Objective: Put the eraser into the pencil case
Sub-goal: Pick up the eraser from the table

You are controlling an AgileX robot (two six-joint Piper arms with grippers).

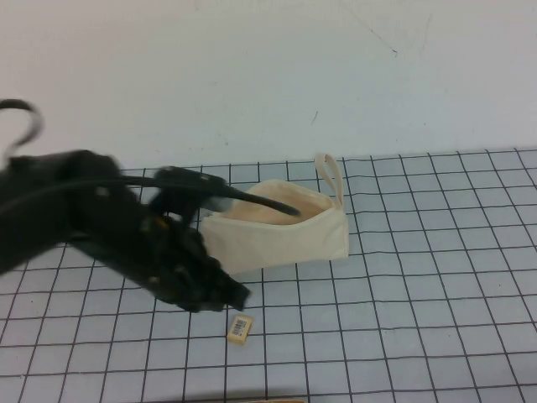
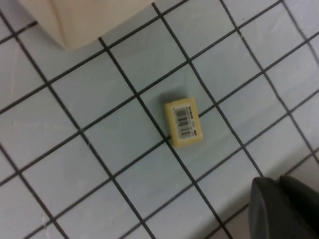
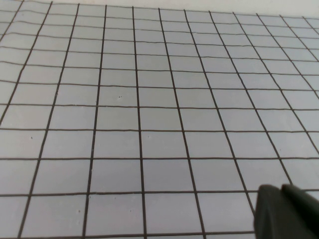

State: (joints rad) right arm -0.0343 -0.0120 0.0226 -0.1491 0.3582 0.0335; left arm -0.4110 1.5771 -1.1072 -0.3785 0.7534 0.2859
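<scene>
The eraser [image 1: 240,327] is a small pale yellow block with a barcode label, lying flat on the gridded mat in front of the pencil case. It also shows in the left wrist view [image 2: 183,122]. The pencil case [image 1: 277,228] is a cream pouch lying open, with peach lining and a loop strap at its far right end; one corner shows in the left wrist view [image 2: 75,20]. My left gripper [image 1: 237,295] is shut and empty, just above and left of the eraser, apart from it [image 2: 279,183]. My right gripper [image 3: 281,190] is shut and empty over bare mat, outside the high view.
The black left arm [image 1: 101,227] and its cable cross in front of the pouch's left end. The gridded mat [image 1: 419,319] covers the table, with a plain white surface [image 1: 268,75] behind it.
</scene>
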